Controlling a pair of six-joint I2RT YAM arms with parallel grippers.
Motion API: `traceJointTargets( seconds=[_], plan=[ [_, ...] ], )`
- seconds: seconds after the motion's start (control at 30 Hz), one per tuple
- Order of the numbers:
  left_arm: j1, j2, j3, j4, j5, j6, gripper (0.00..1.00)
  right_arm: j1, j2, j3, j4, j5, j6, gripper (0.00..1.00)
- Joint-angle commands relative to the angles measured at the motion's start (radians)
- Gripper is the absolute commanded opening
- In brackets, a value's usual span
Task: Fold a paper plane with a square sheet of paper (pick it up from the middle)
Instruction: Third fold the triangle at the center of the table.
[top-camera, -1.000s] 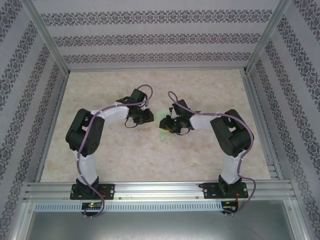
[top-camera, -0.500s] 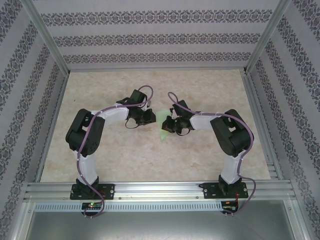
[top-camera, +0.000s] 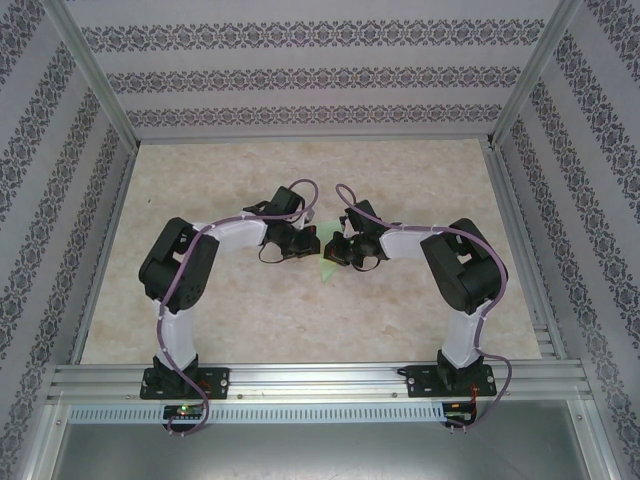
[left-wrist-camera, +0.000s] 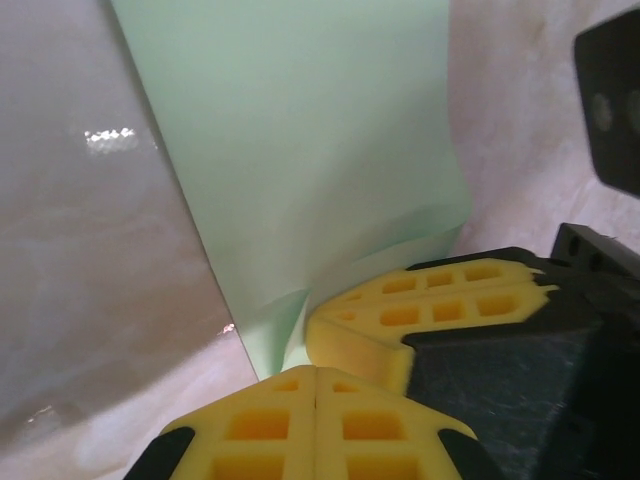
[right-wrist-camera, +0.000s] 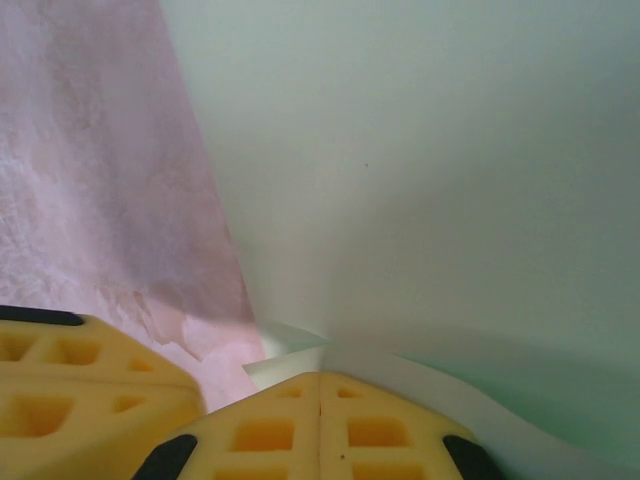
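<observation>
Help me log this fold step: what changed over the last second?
The left gripper slid right, closing in on the right gripper, and its elbow followed. From above, less of the green paper shows between them, though its near tip lies where it was. Both grippers closed. The right arm barely moved, and the table is unchanged.
</observation>
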Motion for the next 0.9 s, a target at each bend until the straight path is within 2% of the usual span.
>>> traceJointTargets(
  seconds=[0.0, 0.53, 0.7, 0.87],
  plan=[
    [-0.013, 0.027, 0.024, 0.025, 0.020, -0.007, 0.00, 0.000, 0.019, -0.016, -0.031, 0.026, -0.019, 0.00],
    [-0.022, 0.053, 0.035, 0.053, 0.010, -0.032, 0.00, 0.000, 0.022, -0.023, -0.023, 0.023, -0.016, 0.00],
    [-0.021, 0.011, 0.031, 0.012, -0.084, -0.012, 0.00, -0.002, 0.018, -0.026, -0.023, 0.023, -0.016, 0.00],
    [-0.021, -0.012, 0.015, 0.051, -0.044, -0.021, 0.00, -0.003, 0.021, -0.028, -0.023, 0.022, -0.016, 0.00]
  ],
)
